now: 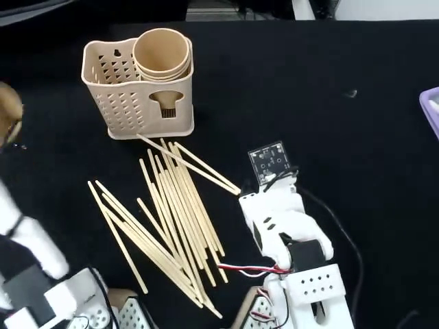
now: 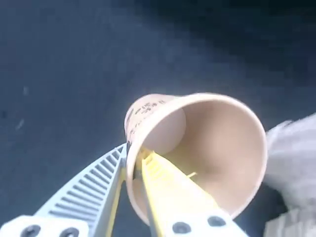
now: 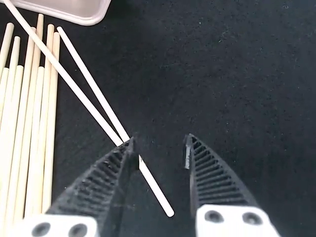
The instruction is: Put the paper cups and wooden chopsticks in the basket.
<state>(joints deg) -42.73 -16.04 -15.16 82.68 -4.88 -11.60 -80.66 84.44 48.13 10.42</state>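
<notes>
Now | right fingers (image 3: pixel 123 158) part open, empty, straddling a loose chopstick (image 3: pixel 94 87) on the desk (image 1: pixel 343 137) | left fingers (image 2: pixel 98 182) clamp a paper cup (image 2: pixel 217 148) by its wall | basket (image 1: pixel 116 96) stands farther back | stick seems off-centre: shift sideways, lower, then close gently.

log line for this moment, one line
left pincer: shut on paper cup | right pincer: open over chopsticks | basket: stacked cups inside
</notes>
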